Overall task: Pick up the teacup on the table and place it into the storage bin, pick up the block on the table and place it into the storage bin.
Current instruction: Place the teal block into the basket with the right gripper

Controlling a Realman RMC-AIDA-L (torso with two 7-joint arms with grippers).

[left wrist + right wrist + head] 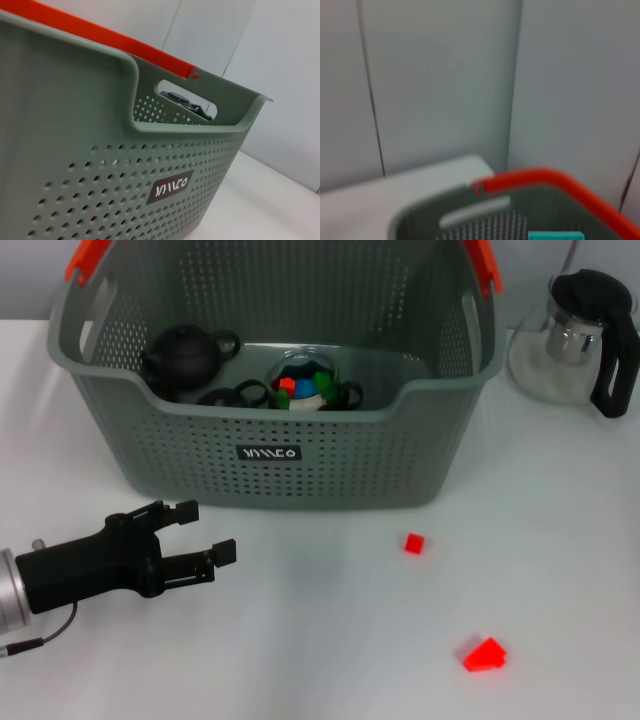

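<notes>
So the left gripper [205, 532] hovers low over the table [300, 660] near its left edge, in front of the bin [270, 455] — its two fingers stand apart and hold nothing. It points toward the right, where the blocks lie.

The bin stands at the back of the table, a little left of the middle. Inside it I see a dark teapot [185, 355] at the left, some dark ring shapes beside it, and a clear round container [305, 380] with coloured pieces in it. I cannot tell if one of the dark shapes is the teacup; no teacup shows on the open table, so I judge this part is probably done.

Right of the middle, in front of the bin, a small red block [414, 543] lies on the table, well apart from the gripper. A bigger red piece [485, 654] lies near the front edge — so the block part is still left to do.

At the back right corner stands a glass pot [580, 340] with a black handle.

The right gripper is not seen in the head view; its wrist camera looks across at the wall, with the rim of the bin low in view.
</notes>
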